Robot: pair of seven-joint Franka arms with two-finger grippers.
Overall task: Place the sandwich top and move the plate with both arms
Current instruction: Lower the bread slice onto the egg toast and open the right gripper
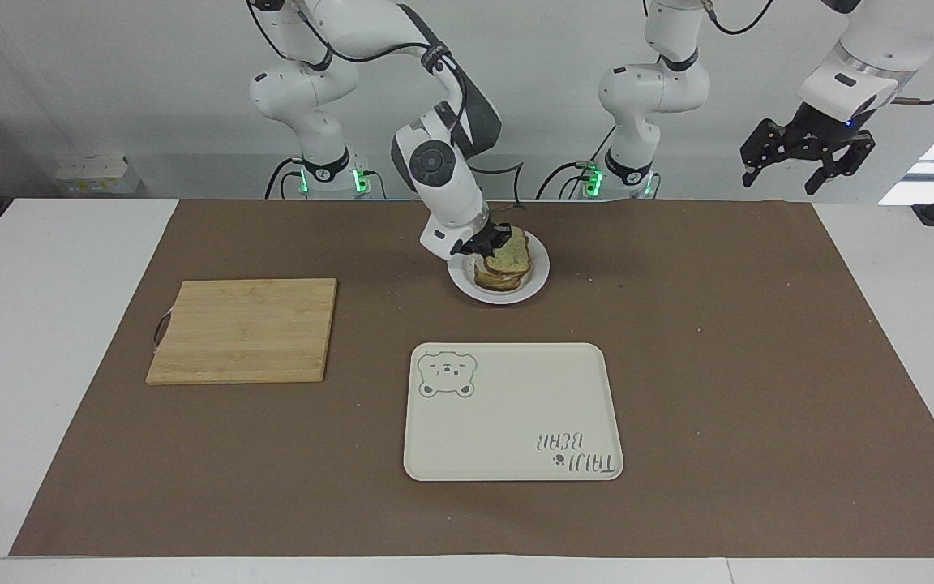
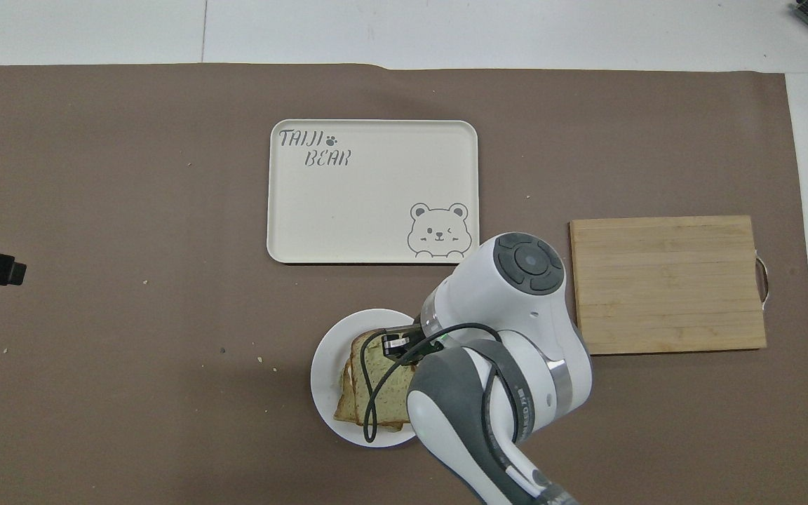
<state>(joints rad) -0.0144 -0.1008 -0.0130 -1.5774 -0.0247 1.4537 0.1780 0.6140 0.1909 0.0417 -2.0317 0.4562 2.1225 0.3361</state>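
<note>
lower toast (image 1: 503,281) mostly covered, egg hidden

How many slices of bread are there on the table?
2, both stacked on the white plate: the top slice, gripped by the right gripper, lies over the bottom slice. Anything between them is hidden.

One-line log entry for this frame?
right pincer: shut on top slice, over plate | left pincer: open, waiting, raised | tray: bare

Matt wooden board (image 1: 244,330), glossy white plate (image 1: 539,276).
</note>
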